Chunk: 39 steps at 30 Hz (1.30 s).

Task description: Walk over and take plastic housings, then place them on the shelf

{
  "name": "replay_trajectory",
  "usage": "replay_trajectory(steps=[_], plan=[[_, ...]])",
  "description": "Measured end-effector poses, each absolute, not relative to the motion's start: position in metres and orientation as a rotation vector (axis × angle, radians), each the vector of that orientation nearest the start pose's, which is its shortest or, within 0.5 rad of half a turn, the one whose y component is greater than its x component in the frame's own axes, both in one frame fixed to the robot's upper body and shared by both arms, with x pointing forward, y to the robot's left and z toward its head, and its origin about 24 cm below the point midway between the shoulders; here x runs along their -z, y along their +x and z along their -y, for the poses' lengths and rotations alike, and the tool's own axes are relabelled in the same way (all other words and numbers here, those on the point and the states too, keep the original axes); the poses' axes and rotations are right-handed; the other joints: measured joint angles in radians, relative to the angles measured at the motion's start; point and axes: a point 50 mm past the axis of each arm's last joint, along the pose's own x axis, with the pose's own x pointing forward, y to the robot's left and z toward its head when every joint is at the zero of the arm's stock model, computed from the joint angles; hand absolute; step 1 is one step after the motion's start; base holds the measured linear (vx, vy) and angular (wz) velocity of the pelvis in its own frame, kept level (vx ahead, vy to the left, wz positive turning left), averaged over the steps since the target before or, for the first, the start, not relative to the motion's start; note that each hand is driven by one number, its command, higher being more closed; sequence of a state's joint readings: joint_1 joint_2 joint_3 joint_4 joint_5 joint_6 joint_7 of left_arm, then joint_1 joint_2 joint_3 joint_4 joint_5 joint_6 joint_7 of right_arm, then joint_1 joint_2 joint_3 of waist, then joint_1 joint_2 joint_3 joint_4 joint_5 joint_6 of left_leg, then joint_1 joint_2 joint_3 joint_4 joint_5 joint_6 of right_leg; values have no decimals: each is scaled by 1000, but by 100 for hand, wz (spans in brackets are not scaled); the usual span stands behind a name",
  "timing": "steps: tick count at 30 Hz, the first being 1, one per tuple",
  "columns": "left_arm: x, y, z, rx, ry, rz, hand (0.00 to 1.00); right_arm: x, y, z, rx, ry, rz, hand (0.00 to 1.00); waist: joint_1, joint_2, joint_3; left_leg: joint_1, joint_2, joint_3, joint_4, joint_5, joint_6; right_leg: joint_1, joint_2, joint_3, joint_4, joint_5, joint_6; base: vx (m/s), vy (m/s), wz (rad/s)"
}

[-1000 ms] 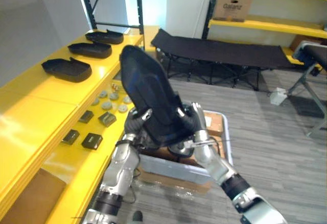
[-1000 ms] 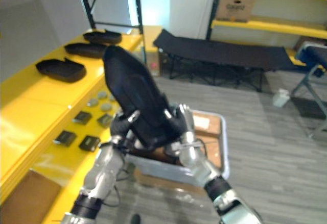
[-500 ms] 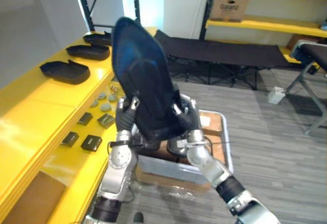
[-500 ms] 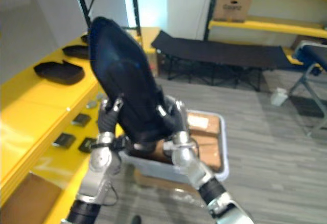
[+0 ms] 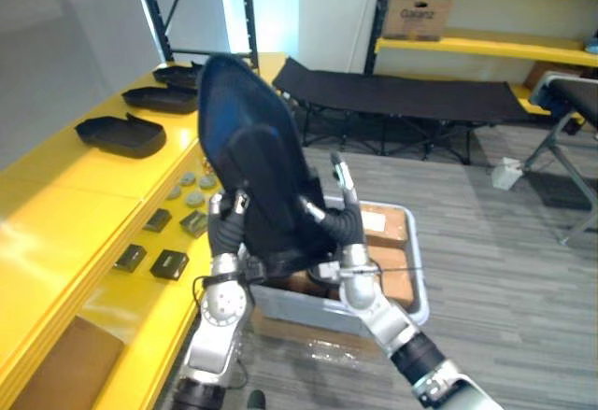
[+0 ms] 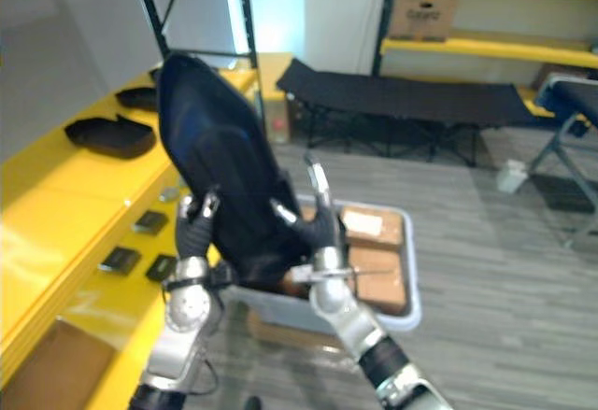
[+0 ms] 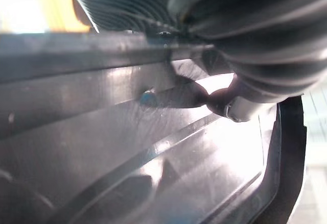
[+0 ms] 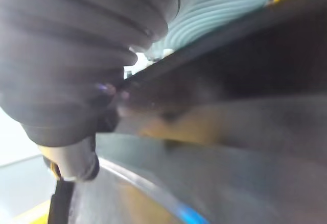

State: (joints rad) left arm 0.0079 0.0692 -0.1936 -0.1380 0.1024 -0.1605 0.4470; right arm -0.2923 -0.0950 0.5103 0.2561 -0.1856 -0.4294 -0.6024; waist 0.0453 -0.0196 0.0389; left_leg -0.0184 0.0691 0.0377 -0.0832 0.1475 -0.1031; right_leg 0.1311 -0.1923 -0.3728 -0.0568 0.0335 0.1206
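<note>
A: Where's the task part?

B: Big black moulded plastic housing [image 5: 254,162], teardrop-shaped, up in the air betw. both hands. Stands near upright, narrow end on top and leaning toward the long yellow shelf [image 5: 56,209] on robot's left. Lower end hangs over a pale plastic bin [image 5: 418,290] on the grey floor.

A: L hand?

B: L hand [image 5: 225,234] on the housing's left edge, low down. Fingers wrap the rim; in the wrist view its thumb [image 7: 239,109] presses the inner face. Clamped on, nothing loose.

A: R hand?

B: R hand [image 5: 343,234] on the opp. edge, same height. Most fingers curled onto the shell, one sticks straight up clear of it. Wrist view has its thumb [image 8: 72,162] under the rim, so also gripping.

A: Shelf contents?

B: Three more black housings lying flat in a row along the top level: nearest [image 5: 121,133], middle [image 5: 161,99], far [image 5: 177,75]. All apart from each other and from the held one. Lower level: small dark square parts [image 5: 169,263] and a cluster of round grey discs [image 5: 192,199], loose.

A: In the bin?

B: Brown cardboard boxes [image 5: 391,284]. Rest hidden behind the housing; can't tell.

A: Bkgd?

B: Black folding cot [image 5: 402,94] by the far wall, cardboard box [image 5: 417,10] on a yellow rack above it.
</note>
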Motion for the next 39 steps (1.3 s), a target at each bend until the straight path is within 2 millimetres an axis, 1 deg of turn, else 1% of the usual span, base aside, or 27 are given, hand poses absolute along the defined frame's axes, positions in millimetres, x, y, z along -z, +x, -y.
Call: replay_trajectory(steps=[3, 4, 6, 7, 8, 9, 10, 11, 12, 13, 15, 17, 18, 19, 20, 22, 23, 24, 25, 28, 32, 34, 36, 37, 39], plan=[[-81, 239, -134, -301, 219, 314, 100, -81, 265, 56, -78, -101, 476, 0, -1, 9, -5, 0, 0, 1, 0, -2, 0, 0, 0, 1, -3, 0, 0, 0, 0, 0], [-80, 238, -135, -314, 237, 314, 100, -80, 264, 57, -91, -82, 462, 0, 0, 10, -6, 0, 0, 2, 0, -3, 0, 0, 0, 1, -3, 0, 0, 0, 0, 0], [-77, 233, -143, -396, 322, 316, 100, -80, 257, 65, -152, 28, 408, 0, -1, 12, -7, 0, 1, 6, 0, -5, -2, -2, 1, 5, -6, -1, 0, 0, 0, -5], [-77, 232, -146, -424, 346, 317, 100, -80, 255, 68, -162, 50, 399, 0, -1, 12, -7, 0, 3, 9, 0, -6, -2, -4, 2, 9, -6, -1, 1, 0, 0, -15], [-76, 230, -154, -486, 382, 317, 100, -82, 253, 73, -174, 94, 389, 0, -1, 12, -7, 0, 5, 19, 0, -8, -2, -10, 3, 18, -5, -1, 0, 4, 0, -17], [-75, 228, -162, -550, 400, 315, 100, -81, 251, 82, -165, 124, 375, 0, -5, 12, -7, 0, 5, 23, 0, -9, 0, -13, 3, 22, -5, -1, 0, 7, 0, -15], [-75, 227, -165, -578, 411, 317, 100, -81, 250, 87, -152, 139, 368, 0, -5, 12, -7, 0, 5, 24, 0, -9, 0, -14, 2, 23, -5, 0, 0, 13, 0, -9], [-75, 225, -172, -632, 423, 323, 100, -78, 249, 99, -123, 173, 345, 0, -5, 11, -7, 0, 6, 27, 0, -8, 2, -16, 2, 27, -5, 0, 0, 14, -2, -6], [-76, 224, -177, -672, 423, 326, 100, -75, 247, 108, -101, 188, 331, 0, -5, 11, -7, 0, 6, 29, 0, -8, 2, -18, 2, 29, -4, 0, 0, 16, -3, -12], [-77, 222, -185, -736, 427, 331, 100, -70, 245, 121, -96, 230, 302, 0, -7, 11, -7, 3, 7, 36, 0, -8, 2, -21, 3, 37, -4, 0, 1, 15, -3, -14], [-77, 220, -194, -781, 434, 327, 100, -64, 243, 132, -105, 267, 271, 0, -6, 11, -6, 14, 10, 55, 0, -11, 3, -22, 3, 53, -3, 1, 2, 10, -2, -24], [-77, 217, -202, -828, 440, 323, 100, -60, 238, 146, -116, 356, 249, 0, -11, 11, -6, 20, 11, 69, 0, -16, 2, -24, 2, 70, -2, 1, 2, 1, -4, -21], [-77, 215, -203, -837, 441, 321, 100, -61, 235, 151, -112, 403, 259, 0, -15, 10, -6, 21, 12, 72, 0, -17, 2, -26, 2, 73, -2, 1, 2, -8, -4, -14], [-76, 211, -206, -853, 439, 312, 100, -63, 233, 156, -112, 490, 277, 0, -23, 10, -6, 25, 13, 78, 0, -19, 3, -26, 2, 76, -1, 1, 2, -8, -3, -12], [-75, 209, -208, -864, 435, 306, 100, -64, 231, 158, -109, 528, 287, 0, -28, 9, -5, 28, 14, 82, 0, -20, 2, -25, 2, 80, -1, 0, 2, -5, -3, -14], [-73, 202, -209, -899, 364, 293, 100, -64, 223, 168, -48, 605, 312, 0, -33, 7, -7, 36, 16, 92, 0, -24, 0, -25, 3, 88, 2, -1, 2, -1, -5, -12], [-73, 200, -209, -902, 327, 295, 100, -62, 221, 170, -26, 611, 309, 0, -35, 6, -7, 37, 17, 98, 0, -24, 1, -25, 3, 89, 3, -1, 2, -5, -2, -14], [-73, 198, -209, -903, 248, 300, 100, -57, 218, 173, 13, 619, 294, 0, -34, 4, -6, 43, 19, 111, 0, -26, 0, -25, 3, 99, 3, -1, 2, -10, 1, -19], [-74, 194, -208, -893, 166, 305, 100, -52, 214, 174, 41, 628, 269, 0, -33, 4, -6, 50, 20, 118, 0, -30, -1, -24, 2, 103, 6, -2, 2, -11, 0, -20], [-82, 189, -204, -864, 40, 359, 100, -45, 210, 170, 58, 655, 224, 0, -37, 1, -7, 53, 22, 123, 0, -31, -1, -24, 2, 102, 11, -5, 3, -3, -1, -4], [-94, 181, -207, -875, 19, 414, 100, -44, 211, 163, 38, 660, 206, 0, -30, 1, -8, 52, 23, 122, 0, -31, -1, -24, 2, 98, 13, -6, 5, -3, -1, 1], [-98, 175, -212, -903, 7, 434, 100, -46, 214, 158, 25, 653, 212, 0, -25, 1, -8, 50, 22, 114, 0, -32, -2, -22, 0, 86, 15, -11, 11, -9, -5, 10], [-102, 166, -223, -963, 33, 452, 100, -49, 217, 151, -7, 642, 217, 0, -12, -2, -9, 49, 22, 104, -1, -34, -5, -13, -2, 58, 15, -14, 13, 2, -8, 17], [-103, 162, -228, -992, 46, 457, 100, -50, 217, 149, -22, 641, 217, 0, -4, -3, -10, 47, 21, 90, -2, -35, -7, -3, -4, 32, 15, -14, 14, 22, -24, 41], [-105, 148, -246, -1092, 94, 464, 100, -51, 220, 142, -57, 629, 216, 0, 11, -10, -22, 14, 12, 22, -2, -30, -11, 10, -6, -45, 17, -20, 17, 36, -44, 76]])
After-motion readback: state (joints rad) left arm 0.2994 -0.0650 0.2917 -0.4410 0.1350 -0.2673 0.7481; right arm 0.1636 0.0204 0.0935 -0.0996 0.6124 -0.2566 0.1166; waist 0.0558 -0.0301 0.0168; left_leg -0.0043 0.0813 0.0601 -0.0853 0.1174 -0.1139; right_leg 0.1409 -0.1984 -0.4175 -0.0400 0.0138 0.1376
